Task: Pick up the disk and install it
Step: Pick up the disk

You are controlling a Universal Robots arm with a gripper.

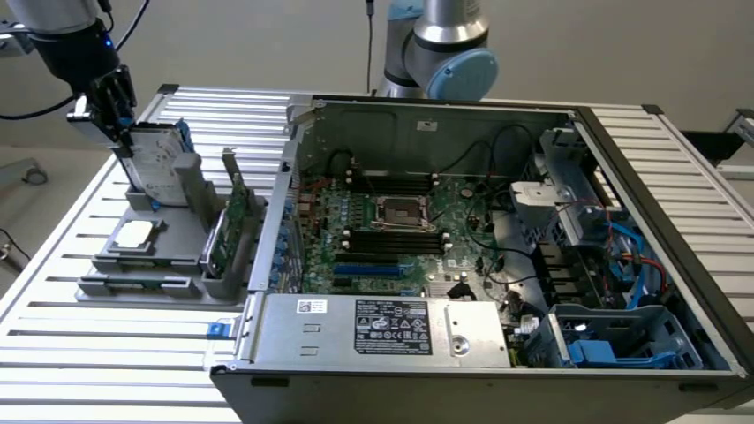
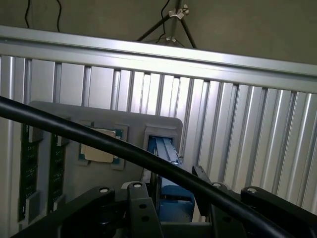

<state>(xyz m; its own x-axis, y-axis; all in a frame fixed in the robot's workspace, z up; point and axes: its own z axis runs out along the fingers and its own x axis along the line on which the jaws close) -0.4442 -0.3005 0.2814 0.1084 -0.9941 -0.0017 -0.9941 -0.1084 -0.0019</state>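
Upper left of the frame, the gripper (image 1: 118, 124) hangs over the disk (image 1: 154, 163), its fingers (image 2: 141, 208) spread either side of the blue-railed top edge. The disk stands upright in the grey holder (image 1: 165, 237). I'd guess it is heavy, rigid and shock-sensitive, best clamped across the rails. To the right, the open computer case (image 1: 436, 110) holds the motherboard (image 1: 389, 221), with a blue drive cage (image 1: 624, 340) at lower right

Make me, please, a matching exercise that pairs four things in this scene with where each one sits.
Things:
1. disk
2. silver square piece
3. green circuit card
4. blue cage

Places:
a. lying flat on the grey tray
b. inside the open case
c. upright, just below the gripper
d. upright, between the disk and the case

Pairs: 1-c; 2-a; 3-d; 4-b
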